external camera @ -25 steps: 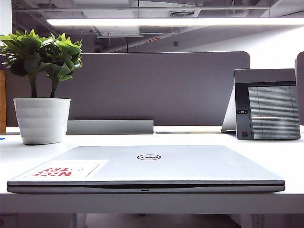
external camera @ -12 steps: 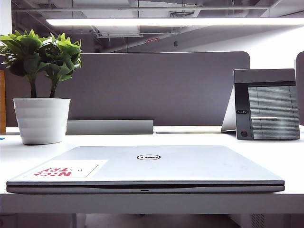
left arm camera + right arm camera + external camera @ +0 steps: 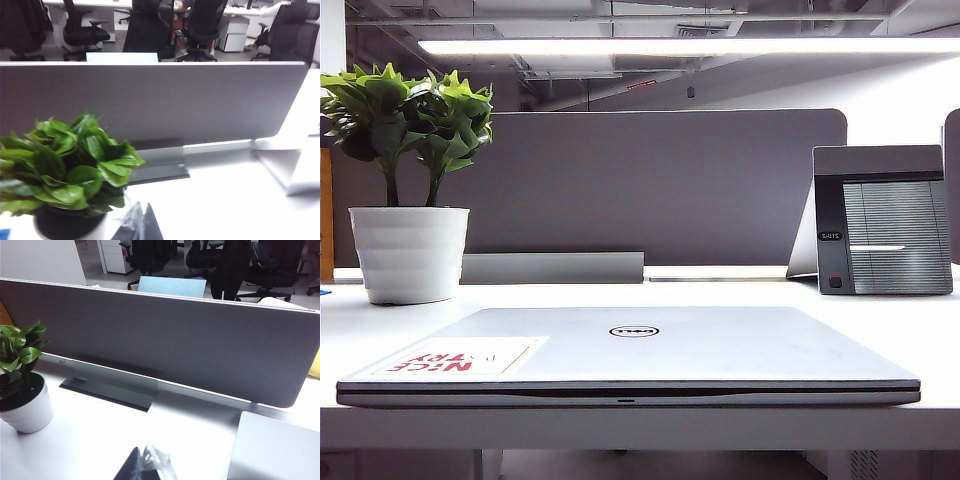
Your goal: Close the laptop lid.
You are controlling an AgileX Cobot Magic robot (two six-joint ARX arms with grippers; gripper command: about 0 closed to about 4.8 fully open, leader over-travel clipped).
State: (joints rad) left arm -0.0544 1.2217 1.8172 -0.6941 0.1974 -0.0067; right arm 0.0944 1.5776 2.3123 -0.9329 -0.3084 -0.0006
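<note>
Nothing has moved since the earlier frames. From the exterior view, the laptop lid (image 3: 650, 345) lies flat and shut on the white tabletop (image 3: 920, 320), near its front edge; its silver face shows an oval Dell logo (image 3: 633, 331) and a white sticker (image 3: 460, 357) with red letters reading "NICE TRY", upside down. A potted plant (image 3: 408, 180) stands back left, a grey ribbed-panel device (image 3: 882, 220) back right, before a grey divider (image 3: 650, 185).

Left wrist view: the left end effector (image 3: 136, 225) peeks in beside the plant; it is shut and empty.

Right wrist view: the right end effector (image 3: 145, 464) hangs above the tabletop, likewise shut and empty.
</note>
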